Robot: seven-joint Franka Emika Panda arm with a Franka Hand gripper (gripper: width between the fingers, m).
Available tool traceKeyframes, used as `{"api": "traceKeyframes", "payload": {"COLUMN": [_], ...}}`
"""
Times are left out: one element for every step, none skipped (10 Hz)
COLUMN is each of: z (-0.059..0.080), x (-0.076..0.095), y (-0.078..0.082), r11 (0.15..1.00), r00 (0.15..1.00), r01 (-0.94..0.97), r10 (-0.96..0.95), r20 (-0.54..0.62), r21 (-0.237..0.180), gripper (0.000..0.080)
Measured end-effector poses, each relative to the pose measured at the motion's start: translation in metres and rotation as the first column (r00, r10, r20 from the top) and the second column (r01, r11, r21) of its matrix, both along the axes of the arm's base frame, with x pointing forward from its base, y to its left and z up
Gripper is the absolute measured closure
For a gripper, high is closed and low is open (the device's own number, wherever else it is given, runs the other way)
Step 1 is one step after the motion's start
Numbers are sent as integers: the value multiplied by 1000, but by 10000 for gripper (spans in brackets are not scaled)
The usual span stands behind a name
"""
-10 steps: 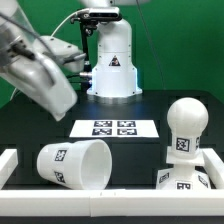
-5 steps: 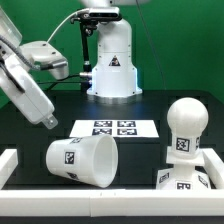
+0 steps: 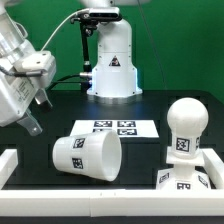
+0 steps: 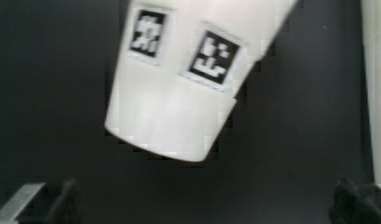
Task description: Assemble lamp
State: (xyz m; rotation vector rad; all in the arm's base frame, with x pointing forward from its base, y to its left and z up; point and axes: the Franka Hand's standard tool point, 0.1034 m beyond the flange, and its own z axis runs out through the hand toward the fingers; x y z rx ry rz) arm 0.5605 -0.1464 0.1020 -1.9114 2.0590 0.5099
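The white shade (image 3: 88,157) lies on its side on the black table, near the front at the exterior view's left, its wide mouth facing that view's right. It fills the upper middle of the wrist view (image 4: 178,85) with two tags showing. My gripper (image 3: 28,118) hangs above and to the exterior view's left of the shade, apart from it. In the wrist view the gripper (image 4: 205,205) is open and empty, and its fingertips (image 4: 41,200) stand wide apart with only table between them. The ball-headed bulb (image 3: 185,125) stands upright on the square base (image 3: 186,181) at the exterior view's right.
The marker board (image 3: 115,128) lies flat behind the shade. The glossy white robot pedestal (image 3: 112,65) stands at the back. A low white rail (image 3: 100,207) borders the table's front and the exterior view's left side (image 3: 7,166).
My arm has drawn back toward the exterior view's left and lowered. The shade has shifted a little toward that view's right and lies free.
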Motion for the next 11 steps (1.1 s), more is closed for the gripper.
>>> {"api": "traceKeyframes", "payload": {"z": [0, -1, -2, -3, -14, -24, -31, -36, -35, -35, -36], "x": [0, -1, -1, 0, -10, -29, -36, -40, -41, -39, -40], "y": [0, 0, 0, -1, -1, 5, 5, 5, 8, 7, 7], "r11": [1000, 1000, 1000, 1000, 995, 986, 970, 950, 962, 962, 962], "r00": [1000, 1000, 1000, 1000, 995, 986, 970, 949, 962, 961, 962], "r01": [-4, -4, -4, 16, 94, 165, 236, 303, 266, 266, 265], "r10": [4, 4, 4, -16, -93, -163, -231, -295, -260, -260, -260], "r20": [0, -2, -3, 9, 33, 42, 74, 108, 87, 90, 88], "r21": [-2, -2, -2, -5, -19, -36, -58, -69, -59, -61, -62], "gripper": [101, 101, 101, 101, 101, 101, 101, 101, 101, 101, 101]}}
